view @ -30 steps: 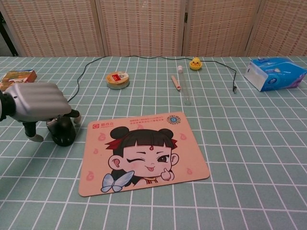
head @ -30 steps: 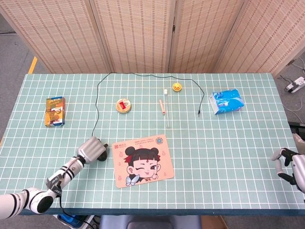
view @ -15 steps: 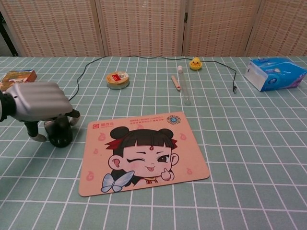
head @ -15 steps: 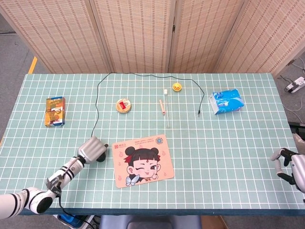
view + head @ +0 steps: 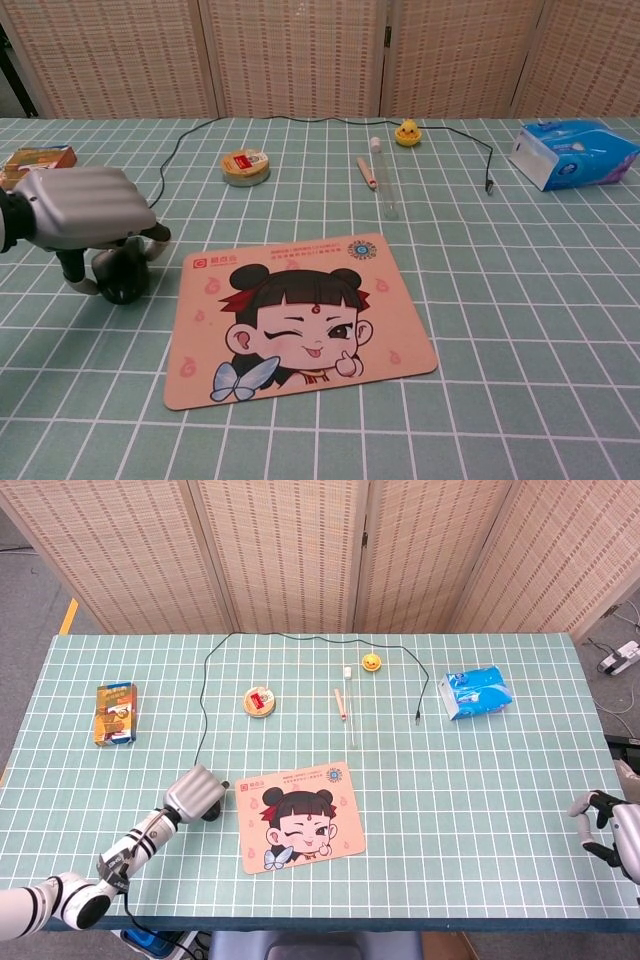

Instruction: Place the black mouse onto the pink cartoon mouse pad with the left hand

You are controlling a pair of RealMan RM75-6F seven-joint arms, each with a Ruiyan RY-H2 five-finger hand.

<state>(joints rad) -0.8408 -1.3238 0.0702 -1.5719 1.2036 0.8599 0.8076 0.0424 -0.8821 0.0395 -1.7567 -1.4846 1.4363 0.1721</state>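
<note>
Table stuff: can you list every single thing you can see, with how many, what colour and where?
black mouse: 1, black, left of the pad, under the left hand
mouse pad: 1, pink with cartoon girl, front middle
cable: 1, black, runs from the mouse along the far side
round tin: 1, yellow and red, middle left
clear tube: 1, middle
stick: 1, tan, beside the tube
duck: 1, yellow, far middle
tissue pack: 1, blue, far right
box: 1, orange, far left
table: 1, green grid
left hand: 1, silver, covering the mouse
right hand: 1, right edge, holding nothing
</note>
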